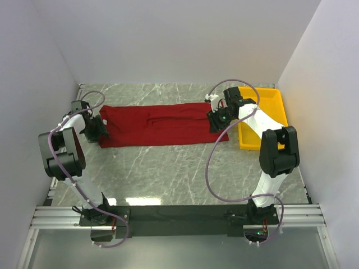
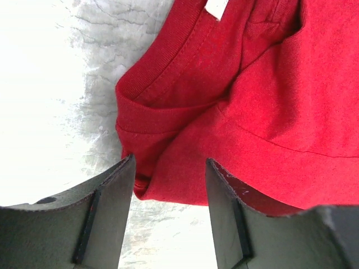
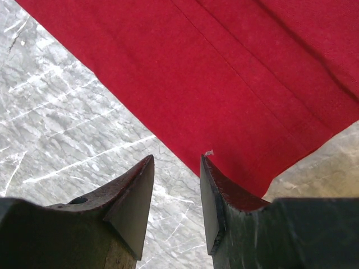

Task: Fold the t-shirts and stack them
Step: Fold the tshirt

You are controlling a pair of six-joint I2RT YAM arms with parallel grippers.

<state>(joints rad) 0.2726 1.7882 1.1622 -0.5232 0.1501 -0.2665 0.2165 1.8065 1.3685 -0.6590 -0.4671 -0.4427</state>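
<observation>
**Ana:** Where is the t-shirt?

**Ben:** It lies flat on the marble table, folded into a long band. In the top view the band runs from 9 o'clock to 3 o'clock, a little toward 12 o'clock from the table's middle.

**Ana:** What about the left gripper?

**Ben:** It sits low at the band's 9 o'clock end. Its jaws stand moderately apart and clamp nothing. In the wrist view a folded corner by the collar pokes into the gap, up against the 9 o'clock jaw. The 3 o'clock jaw overlaps the cloth's edge. The white neck tag peeks in at 12 o'clock of that view.

**Ana:** And the right gripper?

**Ben:** It is at the band's 3 o'clock end, also low. Its jaws are parted by a narrower gap, with bare marble showing between them. The 3 o'clock jaw hangs over the hem corner. I cannot tell whether it touches the cloth.

**Ana:** Is anything else on the table?

**Ben:** A yellow tray sits at 3 o'clock of the band, just beyond the right gripper. The band's end is just beside the tray's near corner. I cannot tell whether they touch.
</observation>
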